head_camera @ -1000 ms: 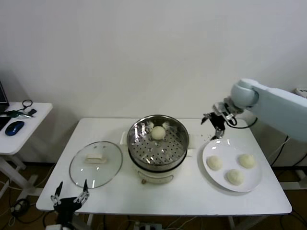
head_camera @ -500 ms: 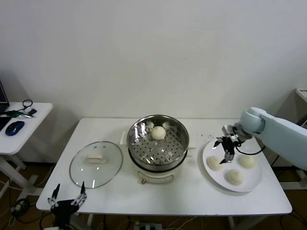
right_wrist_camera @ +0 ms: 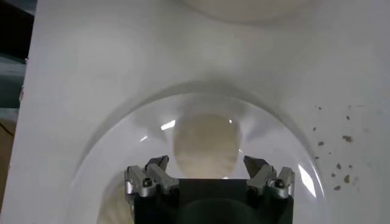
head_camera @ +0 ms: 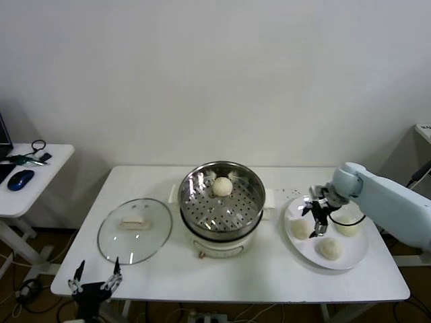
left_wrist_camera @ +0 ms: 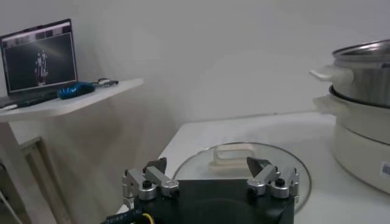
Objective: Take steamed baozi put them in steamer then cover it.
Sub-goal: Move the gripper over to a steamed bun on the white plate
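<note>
Your right gripper (head_camera: 316, 219) hangs over the plate (head_camera: 350, 258) near the table's right edge, fingers spread wide and holding nothing, lined up on the bun (head_camera: 300, 229) at the plate's steamer-side rim. In the right wrist view that same bun (right_wrist_camera: 206, 146) sits square between the two fingertips (right_wrist_camera: 153, 172), so alignment looks good. Contact is not yet visible.

Your left gripper (head_camera: 94, 279) is parked off the table's front-left corner, also spread and empty, just in front of the glass lid (head_camera: 134, 230), which lies flat on the table's left side.

Task things: one baozi (head_camera: 222, 186) is already on the perforated tray at the back of the steamer (head_camera: 222, 202), mid-table. Three are left on the plate — the target, one toward the front edge (head_camera: 330, 248), one toward the right edge (head_camera: 347, 227).

Risks from here, as a judgement:
- Soft dough — clench too hard and you dent or tear it; too light and it slips out on the lift.
- Come down too far and the fingertips hit the plate and shove it toward the table edge.
- The neighbouring buns are near; a wide stance could nudge them.
- On the carry, a low path could clip the steamer rim.
</note>
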Robot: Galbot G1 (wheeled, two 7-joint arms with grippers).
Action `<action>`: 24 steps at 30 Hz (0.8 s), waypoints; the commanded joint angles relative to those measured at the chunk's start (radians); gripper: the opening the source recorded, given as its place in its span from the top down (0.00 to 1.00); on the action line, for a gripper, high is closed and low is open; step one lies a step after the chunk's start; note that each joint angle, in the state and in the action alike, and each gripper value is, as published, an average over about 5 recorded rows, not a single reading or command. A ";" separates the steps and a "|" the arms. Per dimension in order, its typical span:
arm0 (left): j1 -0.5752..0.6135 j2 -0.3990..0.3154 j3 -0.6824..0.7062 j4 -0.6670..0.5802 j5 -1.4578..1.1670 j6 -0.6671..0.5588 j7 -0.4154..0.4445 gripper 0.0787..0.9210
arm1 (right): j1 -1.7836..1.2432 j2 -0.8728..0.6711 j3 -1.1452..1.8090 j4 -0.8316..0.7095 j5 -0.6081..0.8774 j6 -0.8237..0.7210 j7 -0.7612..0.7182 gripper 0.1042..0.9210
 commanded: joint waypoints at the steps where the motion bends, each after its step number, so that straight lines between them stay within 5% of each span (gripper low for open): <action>1: 0.001 -0.001 0.001 0.006 0.008 -0.004 -0.001 0.12 | -0.036 0.062 0.025 -0.082 -0.040 0.007 0.000 0.12; 24: -0.001 0.001 0.005 0.008 0.014 -0.004 -0.002 0.12 | 0.031 0.050 -0.014 -0.069 0.017 0.017 -0.008 0.29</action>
